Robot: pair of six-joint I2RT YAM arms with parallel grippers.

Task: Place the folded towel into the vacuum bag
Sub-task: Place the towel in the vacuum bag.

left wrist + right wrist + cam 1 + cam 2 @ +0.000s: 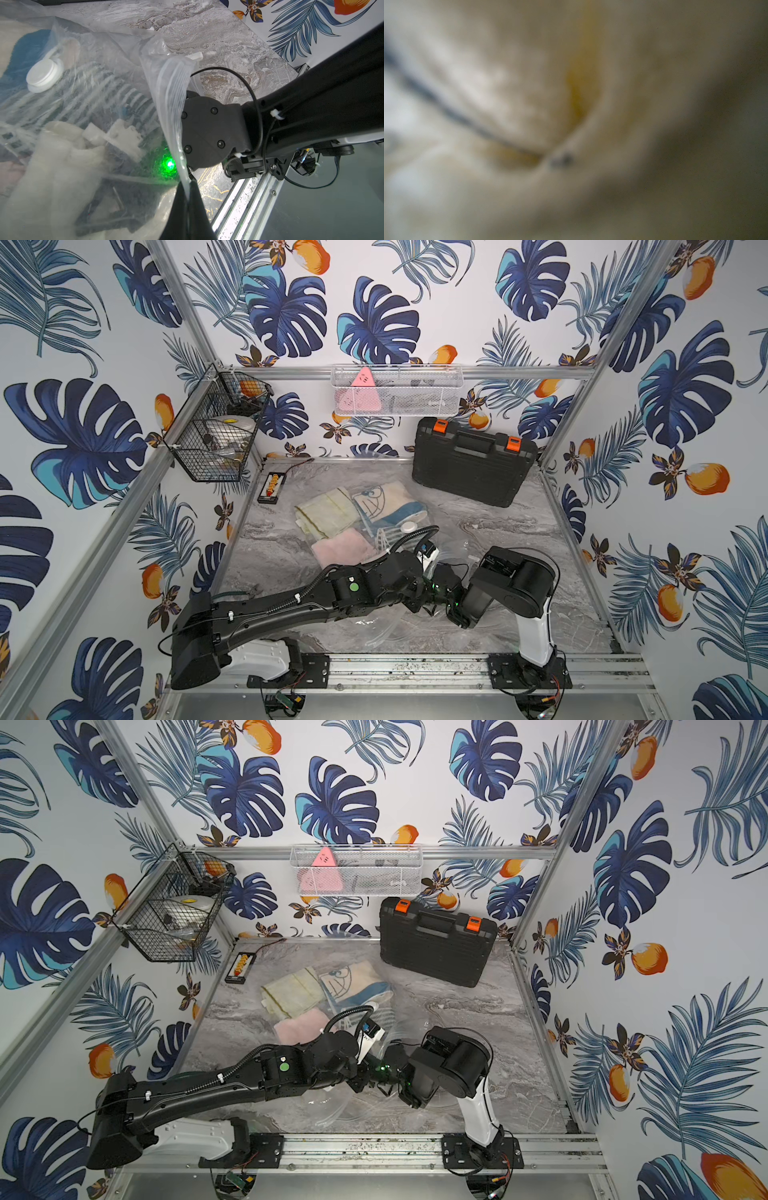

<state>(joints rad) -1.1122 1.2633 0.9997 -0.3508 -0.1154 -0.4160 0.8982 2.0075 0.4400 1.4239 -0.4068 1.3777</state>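
The clear vacuum bag lies crumpled across the middle of the marble table, its round white valve cap facing up. My left gripper is shut on the bag's ribbed zip-strip edge and holds it lifted. The right arm's wrist pushes in at that lifted edge. Its white camera mount shows dimly through the plastic, and its fingers are hidden. A cream folded towel lies inside behind the plastic. Blurred cream cloth fills the right wrist view.
A yellow towel, a cartoon towel and a pink towel lie under the bag's plastic. A black tool case stands at the back right. A wire basket and a white mesh basket hang on the frame.
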